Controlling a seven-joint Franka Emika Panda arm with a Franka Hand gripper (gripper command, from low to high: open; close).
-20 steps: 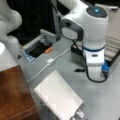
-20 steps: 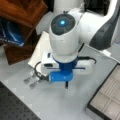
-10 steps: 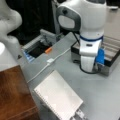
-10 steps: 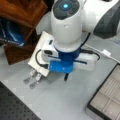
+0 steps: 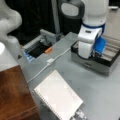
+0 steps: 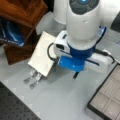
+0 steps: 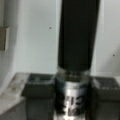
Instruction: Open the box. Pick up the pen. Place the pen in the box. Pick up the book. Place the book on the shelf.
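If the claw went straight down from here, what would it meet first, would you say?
The claw's pen would likely touch the table first, just beside the box; depth is unclear.

A grey tabletop is seen in both front views. In a front view, a white cable with a small block partway along is stretched across it, near a dark open tray where an orange object is laid at the rim. In a front view, a blue-covered item is tucked at the left, and a black perforated board is set along the bottom left corner.
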